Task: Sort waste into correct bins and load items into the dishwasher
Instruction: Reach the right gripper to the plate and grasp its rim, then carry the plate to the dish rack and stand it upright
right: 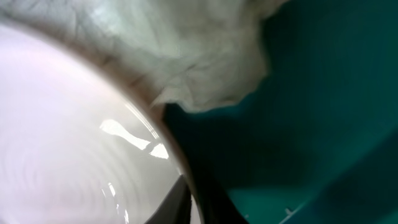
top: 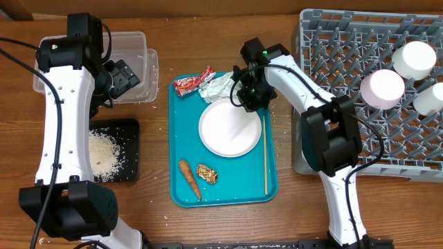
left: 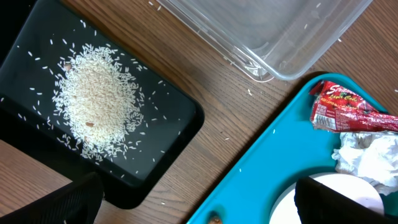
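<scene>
Filling the table's right side, the grey dish rack holds two white bowls and a cup. The teal tray lies in the middle. The clear tub and the black tray sit at left, and the left gripper hangs over the tub's near corner, fingers spread wide and empty. On the teal tray sits the plate, its upper right rim pinched by the clenched right gripper. Tissue and the red wrapper lie at the plate's top edge, the carrot and brown lump below it, a wooden stick along its right. Rice is heaped in the black tray.
</scene>
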Motion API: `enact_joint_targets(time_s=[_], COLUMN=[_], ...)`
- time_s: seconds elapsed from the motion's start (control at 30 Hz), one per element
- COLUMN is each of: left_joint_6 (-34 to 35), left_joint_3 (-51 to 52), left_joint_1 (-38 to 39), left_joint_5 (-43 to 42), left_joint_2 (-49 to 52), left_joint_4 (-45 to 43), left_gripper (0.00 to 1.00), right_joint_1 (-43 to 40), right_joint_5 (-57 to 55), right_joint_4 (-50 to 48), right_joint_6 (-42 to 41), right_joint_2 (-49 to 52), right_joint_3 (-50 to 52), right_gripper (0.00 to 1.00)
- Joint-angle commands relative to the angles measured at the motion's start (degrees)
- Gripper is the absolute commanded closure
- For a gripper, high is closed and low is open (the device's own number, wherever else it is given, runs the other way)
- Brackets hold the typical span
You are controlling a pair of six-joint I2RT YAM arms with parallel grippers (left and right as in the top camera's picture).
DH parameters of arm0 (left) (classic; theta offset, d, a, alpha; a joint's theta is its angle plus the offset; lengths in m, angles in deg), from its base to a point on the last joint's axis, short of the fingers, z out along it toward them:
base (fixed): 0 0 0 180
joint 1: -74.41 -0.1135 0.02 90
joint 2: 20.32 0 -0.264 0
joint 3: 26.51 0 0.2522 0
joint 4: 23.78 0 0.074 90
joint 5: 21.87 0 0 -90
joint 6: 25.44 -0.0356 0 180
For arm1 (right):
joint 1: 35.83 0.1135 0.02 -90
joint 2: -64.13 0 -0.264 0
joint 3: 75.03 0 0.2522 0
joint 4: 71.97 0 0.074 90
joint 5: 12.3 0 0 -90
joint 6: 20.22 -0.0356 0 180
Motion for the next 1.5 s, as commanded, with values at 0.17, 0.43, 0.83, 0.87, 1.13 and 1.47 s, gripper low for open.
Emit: enact_joint_targets(time_s=[0.17, 0.43, 0.83, 0.87, 1.13, 1.47], left_joint_6=[0.55, 0.55, 0.55, 0.55, 0.55, 0.55], left_joint_3=[-0.39, -0.39, -0.39, -0.39, -0.39, -0.39], left_joint_1=[0.11, 0.11, 0.11, 0.11, 0.11, 0.11], left_joint_5=[-0.28, -0.26, -0.28, -0.28, -0.28, -0.28], left_joint_2=[0.24, 0.24, 0.24, 0.24, 0.24, 0.24], left_joint_4=[-0.07, -0.07, -0.07, -0.07, -0.07, -0.07], left_gripper=[0.0, 0.0, 0.0, 0.0, 0.0, 0.0], right_joint_1=[0.0, -0.31, -11.23, -12.63, -22.51, -27.08], right_joint_5=[-0.46, 0.26, -12.22, -16.17, -37.64, -56.06], right_joint_4=[8.57, 27.69, 24.61, 23.71, 18.27, 10.08], right_joint_6=[2.23, 12.15, -9.97, -13.25, -29.35, -30.6], right_joint_2=[-0.22, -0.76, -2.69, -2.69, -2.67, -2.54], right_joint_3=[-5.31, -19.12, -41.62, -42.58, -43.34, -38.8], right_gripper=[0.96, 0.96, 0.96, 0.96, 0.96, 0.96])
